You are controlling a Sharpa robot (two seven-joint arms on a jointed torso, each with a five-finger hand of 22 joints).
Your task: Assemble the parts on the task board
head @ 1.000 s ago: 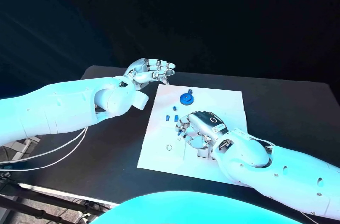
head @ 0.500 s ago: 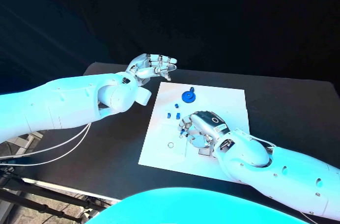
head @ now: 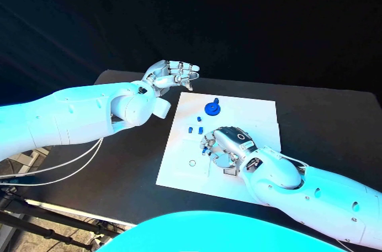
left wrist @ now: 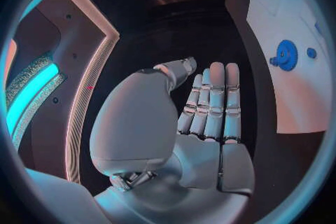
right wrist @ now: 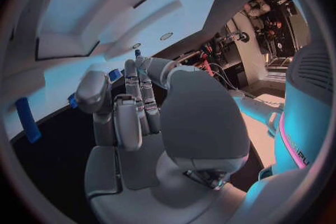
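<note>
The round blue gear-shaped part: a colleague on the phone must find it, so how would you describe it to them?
Find the white task board in the middle of the black table. Near the board's far edge, beyond the right hand, lies the round blue gear-shaped part. It is a wide toothed disc, much larger than the small blue pieces nearby.

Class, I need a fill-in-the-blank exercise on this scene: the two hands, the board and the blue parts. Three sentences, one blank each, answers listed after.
1. The round blue gear lies on the white ____.
2. The hand bent low over the middle of the board is the robot's ____ hand.
3. The left hand, raised past the board's far corner, holds ____.

Missing words: board; right; nothing
</note>
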